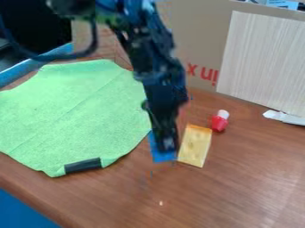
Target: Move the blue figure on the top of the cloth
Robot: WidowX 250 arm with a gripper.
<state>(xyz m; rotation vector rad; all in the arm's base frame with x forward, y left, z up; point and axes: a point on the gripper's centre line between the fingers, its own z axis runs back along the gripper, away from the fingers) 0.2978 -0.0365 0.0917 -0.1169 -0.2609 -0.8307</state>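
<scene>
Gripper (pixel 168 146) over blue figure (pixel 159 155), partly hiding it; cannot tell whether it grips or stands open. Figure on brown table (pixel 238 187), off green cloth (pixel 77 107), which lies at its 10 o'clock; yellow block (pixel 195 146) at 3, red-and-white item (pixel 219 123) at 2.

The robot arm (pixel 156 67) has a black body with dark blue areas and narrow, angular links. Blue and green patches mark its upper section. A thick, dark, curved cable (pixel 65 56) is fitted. The black gripper (pixel 165 144) carries a small, pale spot near its lower end.
</scene>
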